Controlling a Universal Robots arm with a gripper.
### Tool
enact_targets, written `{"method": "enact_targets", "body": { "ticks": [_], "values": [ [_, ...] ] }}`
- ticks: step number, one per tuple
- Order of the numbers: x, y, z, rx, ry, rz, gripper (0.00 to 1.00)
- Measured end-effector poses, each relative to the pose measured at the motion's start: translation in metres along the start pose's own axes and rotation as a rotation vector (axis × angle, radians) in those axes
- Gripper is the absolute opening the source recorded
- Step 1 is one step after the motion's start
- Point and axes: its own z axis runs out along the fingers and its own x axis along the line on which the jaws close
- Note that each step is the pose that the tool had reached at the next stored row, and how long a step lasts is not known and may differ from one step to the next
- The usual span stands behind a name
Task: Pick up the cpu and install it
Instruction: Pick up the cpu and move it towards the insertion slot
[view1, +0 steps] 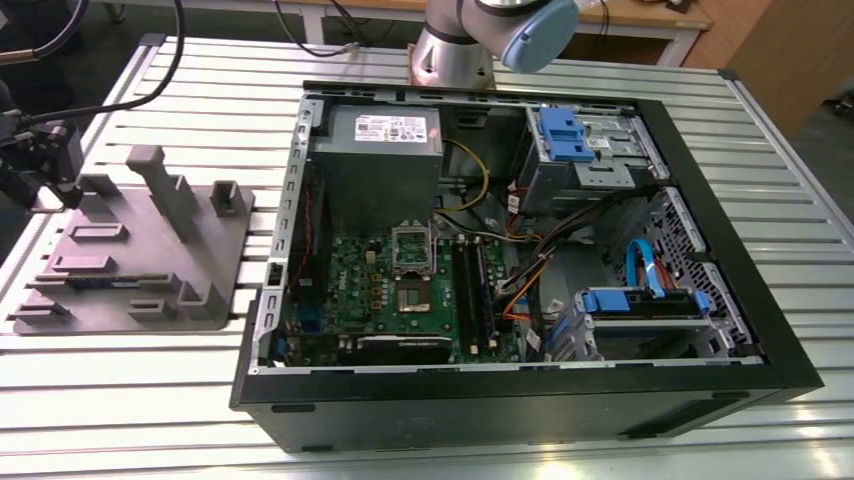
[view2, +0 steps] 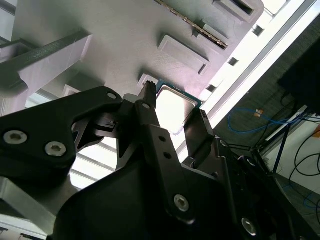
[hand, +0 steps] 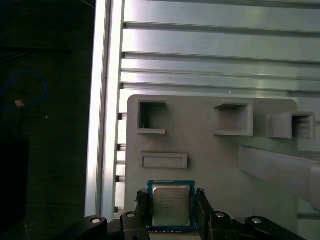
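Observation:
The cpu, a small square chip with a silvery top and green rim, is held above a corner of the grey fixture plate. My gripper has one black finger against each of its two opposite edges and is shut on it. In the second wrist view the cpu is held clear of the plate between the fingertips. In the exterior view my gripper hangs over the plate's far corner on the exterior view's left. The green motherboard with its open socket lies inside the computer case.
The fixture plate has several upright blocks and recessed pockets. The open black case holds a power supply, blue drive cages and loose cables. Everything rests on a slatted aluminium table, whose edge rail runs beside the plate.

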Motion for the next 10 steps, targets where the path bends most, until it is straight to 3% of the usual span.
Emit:
{"method": "enact_targets", "body": {
  "ticks": [10],
  "values": [
    [-0.0001,0.0001,-0.0033,0.0001,0.0001,0.0,0.47]
  ]
}}
